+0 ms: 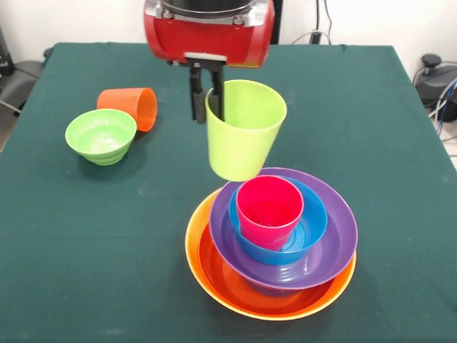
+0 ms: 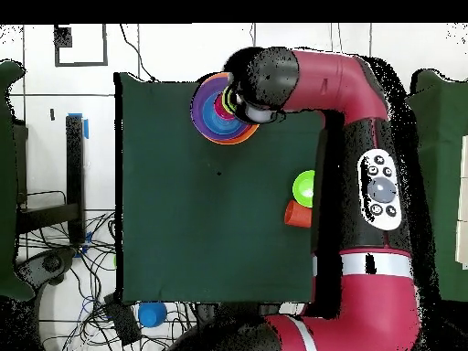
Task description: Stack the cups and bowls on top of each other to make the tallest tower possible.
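The end effector (image 1: 208, 100) pinches the lime cup (image 1: 244, 128) by its rim, one finger inside, so the cup hangs upright above the tower (image 1: 275, 246), just behind the red cup (image 1: 269, 211), for nesting. On the counter (image 1: 86, 236), the orange cup (image 1: 130, 107) lies tipped beside the green bowl (image 1: 101, 136).

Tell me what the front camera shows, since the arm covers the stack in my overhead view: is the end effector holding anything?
Observer: Yes, the end effector pinches the rim of a lime green cup, one finger inside and one outside.
Operator: What tops the stack?
Observer: A red cup stands upright in a blue bowl, which sits in a purple bowl over an orange bowl.
Operator: Is the green cup in the red one yet?
Observer: No, it hangs above the stack, clear of the red cup and slightly tilted.
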